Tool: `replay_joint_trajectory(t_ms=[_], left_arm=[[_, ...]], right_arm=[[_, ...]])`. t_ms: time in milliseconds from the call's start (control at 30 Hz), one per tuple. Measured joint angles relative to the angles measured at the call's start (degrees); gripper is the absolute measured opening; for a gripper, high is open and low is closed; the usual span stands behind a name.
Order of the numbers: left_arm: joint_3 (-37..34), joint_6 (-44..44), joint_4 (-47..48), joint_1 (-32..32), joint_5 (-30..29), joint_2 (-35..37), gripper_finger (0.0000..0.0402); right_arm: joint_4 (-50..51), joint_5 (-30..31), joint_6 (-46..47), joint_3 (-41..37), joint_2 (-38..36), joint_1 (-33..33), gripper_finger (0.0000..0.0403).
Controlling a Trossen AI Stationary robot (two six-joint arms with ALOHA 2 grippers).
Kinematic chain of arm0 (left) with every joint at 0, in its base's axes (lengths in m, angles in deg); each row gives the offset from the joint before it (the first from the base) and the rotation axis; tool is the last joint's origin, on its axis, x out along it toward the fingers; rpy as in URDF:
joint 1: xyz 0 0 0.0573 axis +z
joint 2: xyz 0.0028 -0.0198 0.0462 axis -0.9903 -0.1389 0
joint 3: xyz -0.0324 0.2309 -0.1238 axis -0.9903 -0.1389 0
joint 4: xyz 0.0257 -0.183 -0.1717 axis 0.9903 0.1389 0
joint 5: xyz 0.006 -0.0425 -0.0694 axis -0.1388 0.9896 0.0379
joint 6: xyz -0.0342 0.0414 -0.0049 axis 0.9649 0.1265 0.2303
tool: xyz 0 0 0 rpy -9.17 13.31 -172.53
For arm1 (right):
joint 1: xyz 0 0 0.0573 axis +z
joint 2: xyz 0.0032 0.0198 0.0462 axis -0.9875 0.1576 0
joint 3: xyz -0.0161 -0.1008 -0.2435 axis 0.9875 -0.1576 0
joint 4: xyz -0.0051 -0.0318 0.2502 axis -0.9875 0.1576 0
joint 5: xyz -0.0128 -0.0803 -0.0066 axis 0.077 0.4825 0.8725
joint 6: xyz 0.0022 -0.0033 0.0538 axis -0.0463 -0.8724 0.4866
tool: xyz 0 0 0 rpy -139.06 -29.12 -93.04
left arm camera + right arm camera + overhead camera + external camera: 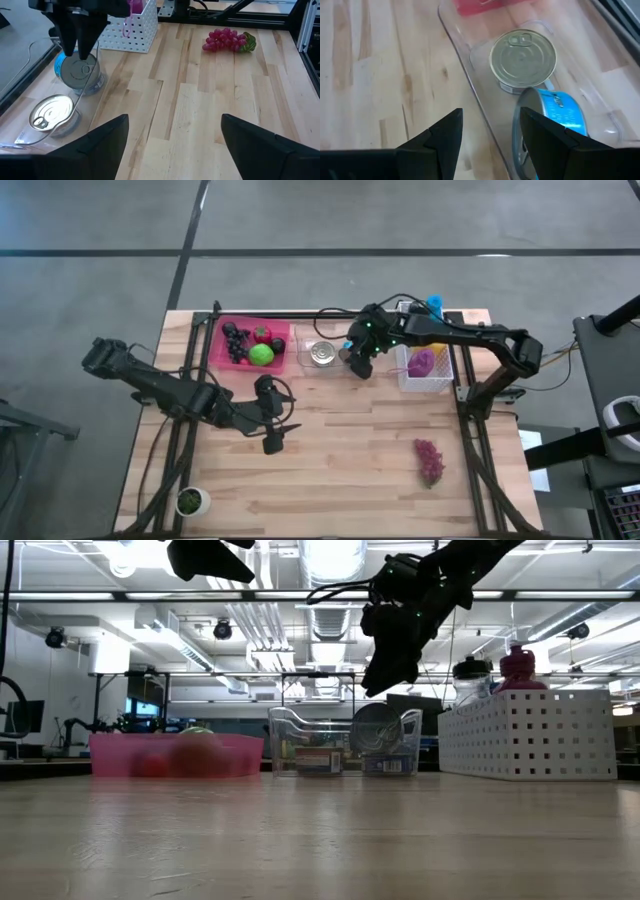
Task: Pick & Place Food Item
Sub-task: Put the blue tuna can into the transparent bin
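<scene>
While the right gripper (359, 366) hangs over the clear bin (322, 367) at upper centre of the high view, its fingers stand partly apart with nothing between them; 3 tins lie below it, 2 upright (522, 56) and a blue-labelled 1 (555, 115) tipped up on top of 1 of them. Judging by that, a tin looks just placed, or this arm is about to reach for 1; I cannot tell which. The left gripper (273, 437) hovers left of centre over bare wood, fingers spread wide and empty. Grapes (429, 460), the likeliest food item yet to move, lie alone at lower right of the table (350, 480), well apart from both arms. The pink tray (281, 335) at upper left holds fruit; a white basket (442, 384) sits right of the bin. Next, 1 arm would need to travel to the grapes, descend and close gently.
</scene>
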Motion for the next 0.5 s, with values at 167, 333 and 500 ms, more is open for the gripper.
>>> replay_joint_trajectory(t_ms=[167, 333, 500], left_arm=[[0.01, 0.0, -0.01, -0.02, -0.01, 0.0, 0.0311], [0.0, 0.0, -0.02, -0.01, 0.0, 0.0, 0.0304], [-0.01, 0.0, -0.02, 0.0, 0.0, 0.0, 0.0298]], right_arm=[[-1.37, 0.78, 1.25, -0.24, 0.01, -0.46, 0.0194], [-1.46, 1.94, 1.68, -0.53, 0.0, -0.74, 0.0194], [-1.4, 1.99, 1.68, -1.43, 0.01, -0.76, 0.0194]])
